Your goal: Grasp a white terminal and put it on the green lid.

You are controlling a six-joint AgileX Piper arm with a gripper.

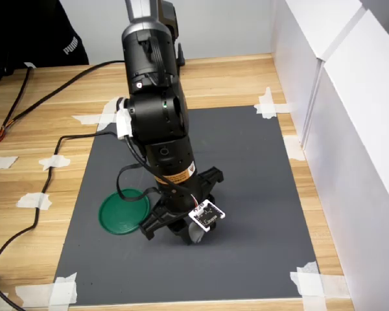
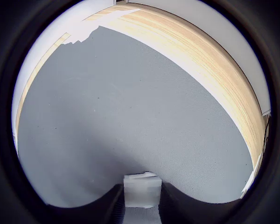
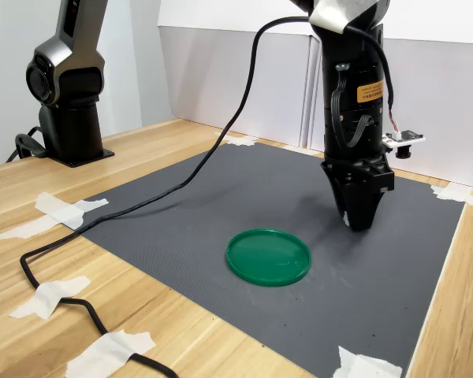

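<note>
Gripper: we've got the black gripper (image 3: 359, 220) pointing straight down at the dark grey mat (image 3: 221, 197), tips right at the mat surface or just above it, can't tell which from the second exterior view.
Grip state: in the wrist view the two dark fingers (image 2: 102, 205) sit tight against either side of the small white cubic plastic terminal (image 2: 142, 190), so we'd say it's closed onto the block with only the block's width between the jaws.
White terminal: pinched between the fingertips; we can pick it out in the first exterior view, but the gripper body mostly hides it in the second.
Green lid: the flat round dark-green plastic lid (image 1: 124, 211) lies flat on the mat, bare on top. In the first exterior view it's just left of the gripper; in the second exterior view it's to the near left of it, close but apart.
Mat: taped down at the corners with white tape scraps (image 3: 60, 211) on the light wooden table (image 1: 45, 129).
Cable: a black cable (image 3: 213, 150) trails off the arm across the mat in the second exterior view.
</note>
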